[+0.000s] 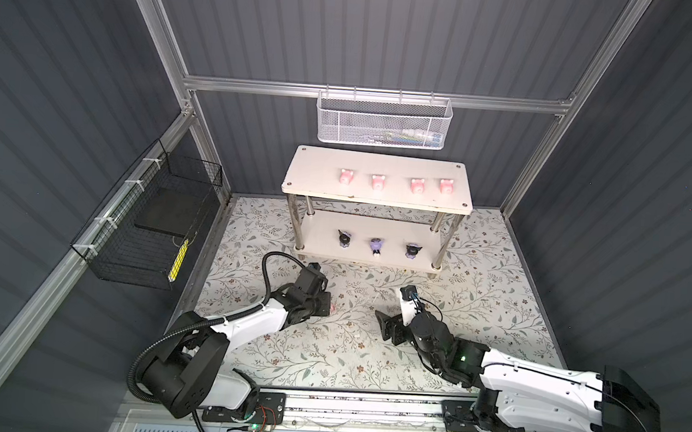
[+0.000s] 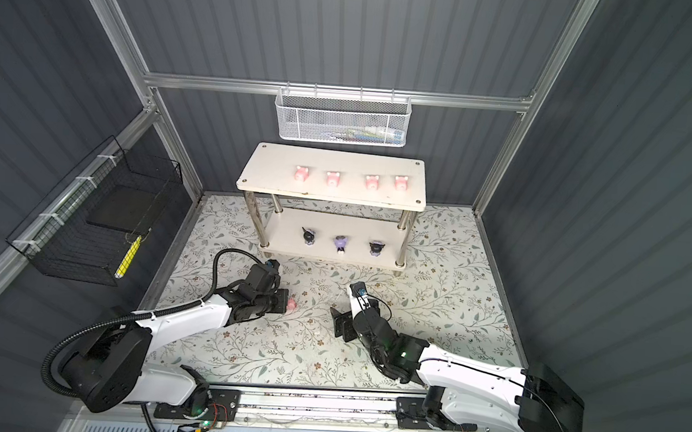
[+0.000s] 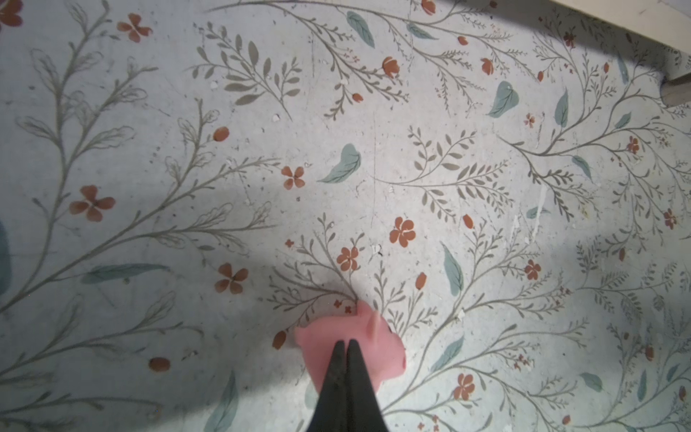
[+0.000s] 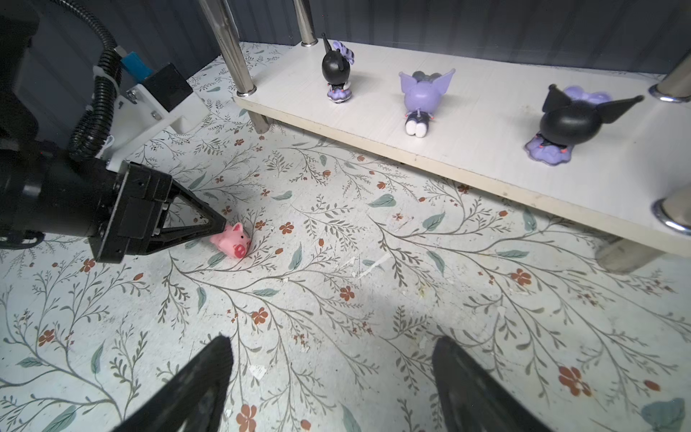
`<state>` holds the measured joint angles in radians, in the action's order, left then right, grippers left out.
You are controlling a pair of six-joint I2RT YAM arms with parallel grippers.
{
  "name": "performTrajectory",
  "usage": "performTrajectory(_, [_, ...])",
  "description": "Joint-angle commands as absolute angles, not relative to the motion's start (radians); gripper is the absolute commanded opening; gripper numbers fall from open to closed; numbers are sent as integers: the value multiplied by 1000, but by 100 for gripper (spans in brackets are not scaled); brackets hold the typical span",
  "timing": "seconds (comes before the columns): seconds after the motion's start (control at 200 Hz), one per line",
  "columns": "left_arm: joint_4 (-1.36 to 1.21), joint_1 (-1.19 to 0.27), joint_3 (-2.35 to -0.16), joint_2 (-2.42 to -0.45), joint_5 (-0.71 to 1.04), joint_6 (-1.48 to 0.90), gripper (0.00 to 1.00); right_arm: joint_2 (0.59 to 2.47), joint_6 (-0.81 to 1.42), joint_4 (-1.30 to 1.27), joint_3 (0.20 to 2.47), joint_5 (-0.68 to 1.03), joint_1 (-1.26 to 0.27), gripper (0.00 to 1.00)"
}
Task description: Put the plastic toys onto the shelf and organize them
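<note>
— Where's the last toy?
— The smooth pink pig (image 4: 233, 243) lies on the floral desk (image 4: 336, 284), at seven o'clock from the shelf (image 1: 374, 200). My left hand (image 4: 221, 224) is pinched fully closed, gripping nothing; its tapered black tips touch the pig's rear.
— What differs between views?
— My left wrist view only shows the tips overlapping the pig. The top views alone show four pink pigs (image 1: 377, 181) on the upper white board. My right wrist view shows three glossy purple figures (image 4: 420, 93) below, and my right hand (image 4: 332, 342) spread wide, empty.
</note>
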<state>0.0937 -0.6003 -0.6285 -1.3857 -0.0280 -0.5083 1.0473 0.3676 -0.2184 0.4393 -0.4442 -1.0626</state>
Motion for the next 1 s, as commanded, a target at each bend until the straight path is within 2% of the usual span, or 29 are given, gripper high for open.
performTrajectory(0.0, [100, -594, -602, -1360, -8, -517, 0, 1050, 382, -229, 459, -442, -1058, 86])
performTrajectory(0.996, [81, -594, -455, -1274, -17, -567, 0, 1102, 404, -250, 462, -417, -1058, 85])
